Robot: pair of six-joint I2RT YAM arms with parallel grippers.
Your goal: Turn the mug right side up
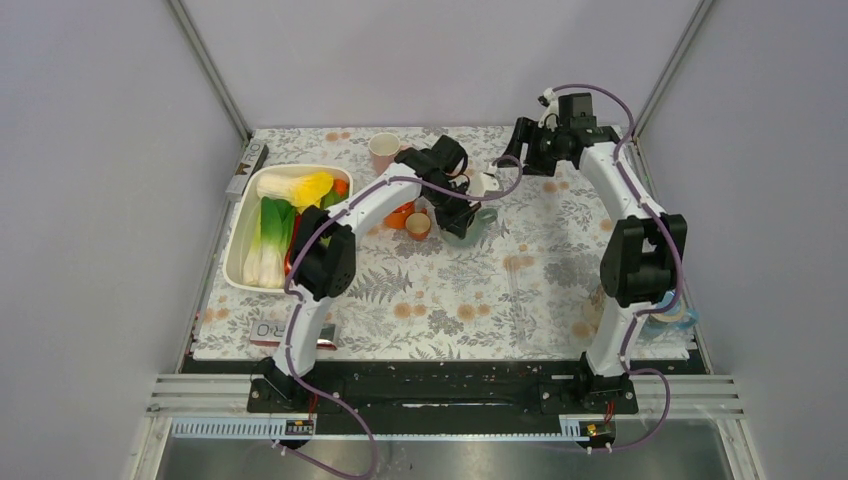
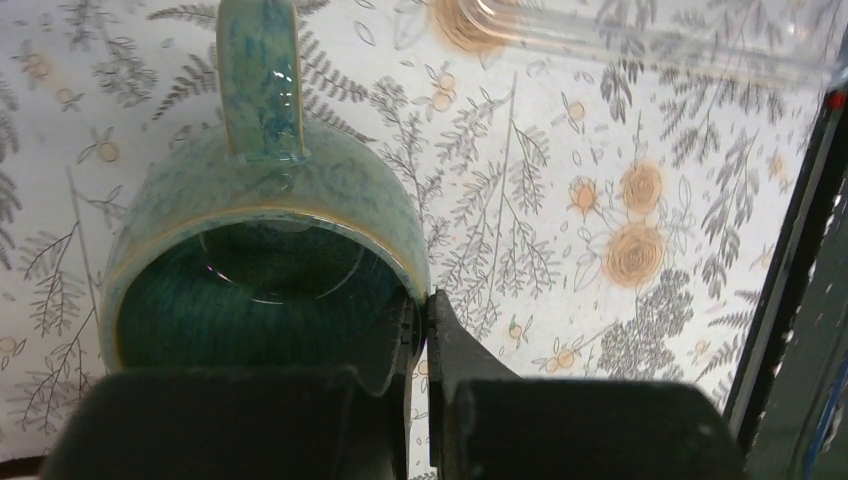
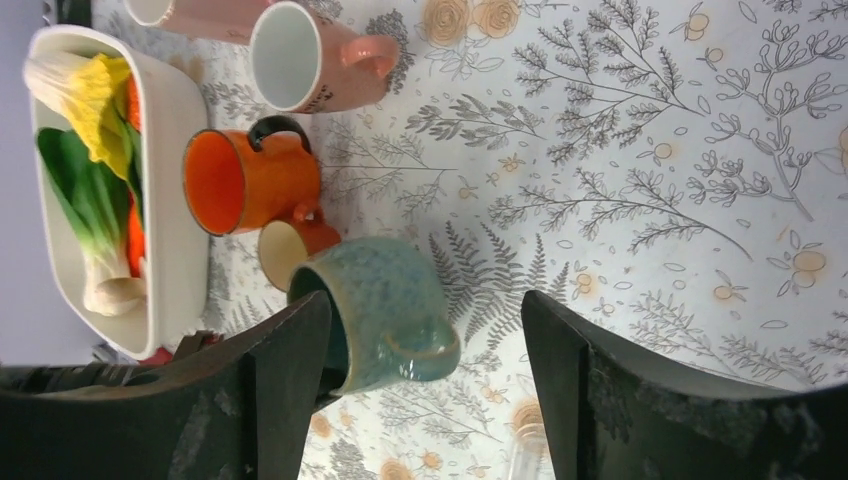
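The teal glazed mug (image 2: 270,190) lies tilted on its side over the floral cloth, handle pointing away from the left wrist camera. My left gripper (image 2: 422,310) is shut on the mug's rim, one finger inside the mouth and one outside. From above the mug (image 1: 470,222) sits under that gripper (image 1: 452,212) at mid table. In the right wrist view the mug (image 3: 385,300) shows with its handle toward the camera. My right gripper (image 3: 425,370) is open and empty, raised at the back right (image 1: 512,142), apart from the mug.
An orange mug (image 3: 245,180), a small tan cup (image 3: 285,250) and a pink mug (image 3: 310,55) stand left of the teal mug. A white tray (image 1: 240,235) with toy vegetables sits at the left. A clear tube (image 2: 640,40) lies on the cloth beyond the mug.
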